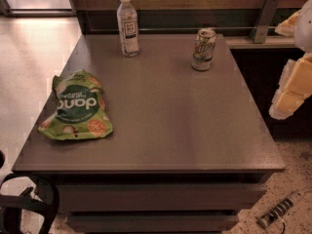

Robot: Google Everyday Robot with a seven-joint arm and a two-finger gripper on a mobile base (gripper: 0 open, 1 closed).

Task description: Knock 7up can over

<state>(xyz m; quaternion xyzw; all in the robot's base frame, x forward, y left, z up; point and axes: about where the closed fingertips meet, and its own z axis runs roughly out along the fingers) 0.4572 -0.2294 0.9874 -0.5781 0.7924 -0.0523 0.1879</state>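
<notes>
7up can [203, 49] upright toward the far right of the desk [185, 130].
It stands well apart from the claw [291, 89], which hangs beyond the desk's right edge with nothing visibly in its hold; it is open. A clear bottle [127, 26] with a white cap stands upright to the can's left. A green snack bag [76, 106] lies flat near the left edge.

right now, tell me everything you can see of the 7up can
The 7up can is a small silver-white metal can with green and red marks and a shiny top rim. It stands upright on the table near its far right corner, touching nothing else. The claw is off to the right, well apart.
</notes>
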